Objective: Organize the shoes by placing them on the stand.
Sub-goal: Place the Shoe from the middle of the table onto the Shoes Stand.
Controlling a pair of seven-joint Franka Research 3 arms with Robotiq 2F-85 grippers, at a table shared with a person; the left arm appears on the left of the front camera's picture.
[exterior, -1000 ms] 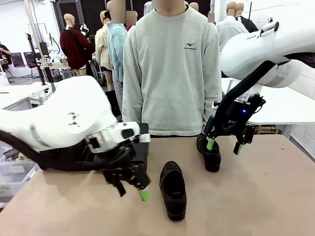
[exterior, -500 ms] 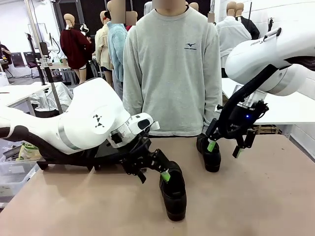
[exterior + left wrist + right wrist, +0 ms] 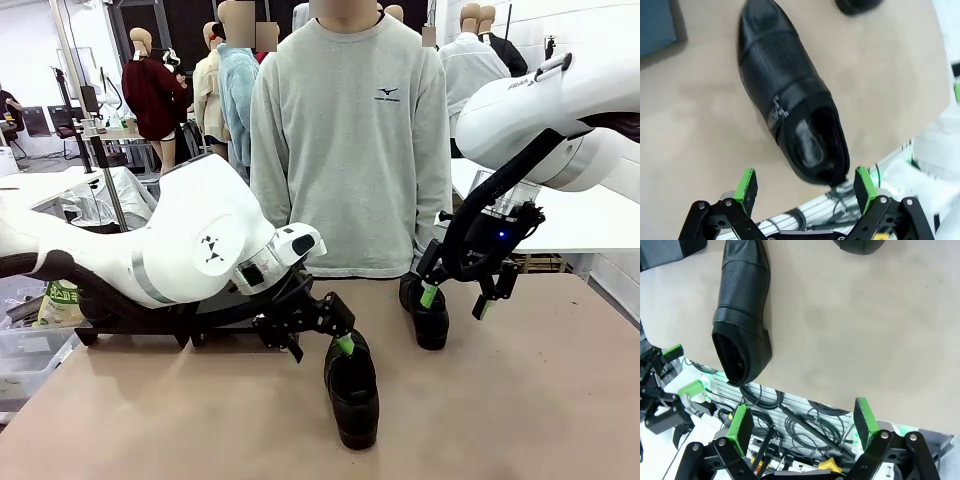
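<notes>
Lower centre: left gripper [image 3: 338,342], wide and empty, over heel of near shoe [image 3: 352,395]; right gripper [image 3: 455,300] likewise wide, centre right. Likely fault: off-centre closing, tipping or skidding shoe.

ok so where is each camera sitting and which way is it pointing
Front: between the arms, robot's side, facing across the table at the person; both arms, left gripper and right gripper open.
Left wrist: on the left arm, looking down at the near shoe; own fingers at the bottom.
Right wrist: on the right arm, looking down at the table; own fingers at the bottom.
Shared: the near shoe, in all three.
</notes>
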